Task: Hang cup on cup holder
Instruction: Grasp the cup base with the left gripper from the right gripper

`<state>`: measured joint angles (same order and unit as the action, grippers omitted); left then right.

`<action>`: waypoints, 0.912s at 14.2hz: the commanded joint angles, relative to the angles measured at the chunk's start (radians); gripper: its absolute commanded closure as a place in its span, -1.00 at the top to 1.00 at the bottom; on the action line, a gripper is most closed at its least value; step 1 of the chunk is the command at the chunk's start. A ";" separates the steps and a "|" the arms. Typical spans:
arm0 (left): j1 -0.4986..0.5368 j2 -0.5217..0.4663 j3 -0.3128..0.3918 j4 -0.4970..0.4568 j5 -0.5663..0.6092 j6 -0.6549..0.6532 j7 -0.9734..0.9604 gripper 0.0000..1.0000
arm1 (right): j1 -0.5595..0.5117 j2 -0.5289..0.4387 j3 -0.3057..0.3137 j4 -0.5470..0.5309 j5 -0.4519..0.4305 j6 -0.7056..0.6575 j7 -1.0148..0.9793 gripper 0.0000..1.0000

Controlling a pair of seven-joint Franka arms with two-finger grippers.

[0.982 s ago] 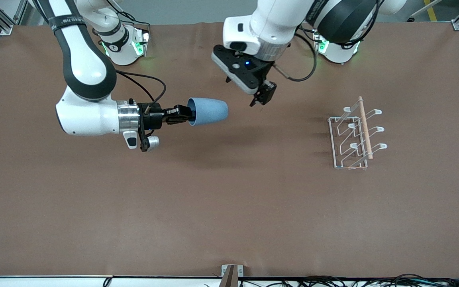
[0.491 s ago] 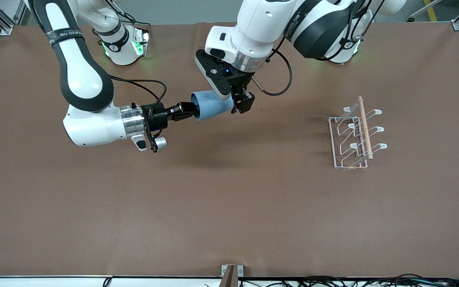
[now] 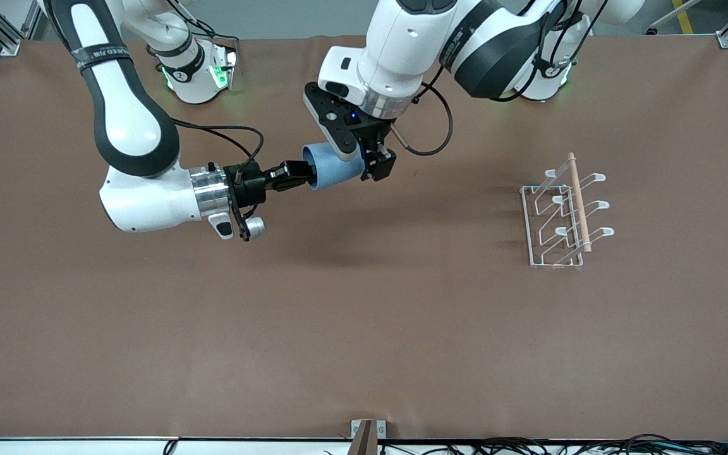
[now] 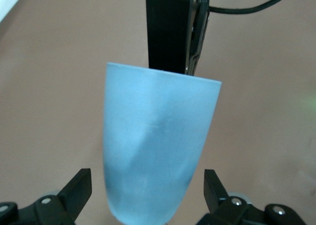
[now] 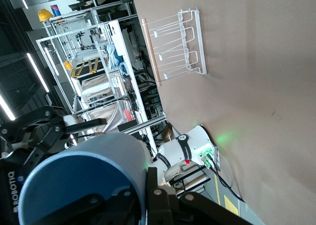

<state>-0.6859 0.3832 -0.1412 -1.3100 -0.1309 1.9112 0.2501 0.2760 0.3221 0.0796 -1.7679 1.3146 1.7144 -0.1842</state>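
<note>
Brown table point(image 3: 364, 328) below, my right gripper point(image 3: 293, 176) pinches the cup point(image 3: 332, 168) rim; left gripper point(image 4: 147, 195) straddles it, spread wide. Mistimed release drops it short of the cup holder point(image 3: 560, 215).

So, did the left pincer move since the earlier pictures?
Yes. The left pincer has moved away from the cup holder toward the right arm's end, and its open jaws are now around the cup.

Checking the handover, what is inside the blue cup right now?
One finger of the right tool reaches inside the cup at its rim, the other outside. The rest of its inside cannot be seen.
</note>
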 commanded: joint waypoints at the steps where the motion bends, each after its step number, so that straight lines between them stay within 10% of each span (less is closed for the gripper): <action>1: -0.006 0.025 0.002 0.026 -0.003 0.014 0.024 1.00 | -0.006 0.006 0.003 0.010 0.025 -0.015 -0.008 -0.92; 6: -0.007 0.054 0.003 0.026 -0.001 0.101 0.040 0.58 | -0.008 0.005 0.003 0.008 0.025 -0.027 -0.003 -0.91; 11: -0.009 0.082 0.003 0.026 0.022 0.134 0.040 -0.35 | -0.009 0.005 0.002 0.010 0.025 -0.050 -0.006 -0.86; 12: -0.014 0.082 0.003 0.026 0.055 0.134 0.038 -0.38 | -0.011 0.005 0.002 0.010 0.026 -0.052 0.005 -0.64; 13: -0.012 0.080 0.003 0.026 0.088 0.129 0.038 -0.38 | -0.014 0.005 -0.001 0.010 0.026 -0.052 0.003 0.98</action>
<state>-0.6943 0.4294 -0.1480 -1.3100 -0.1106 2.0074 0.2900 0.2725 0.3345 0.0655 -1.7639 1.3159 1.7105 -0.1866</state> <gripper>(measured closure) 0.247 0.934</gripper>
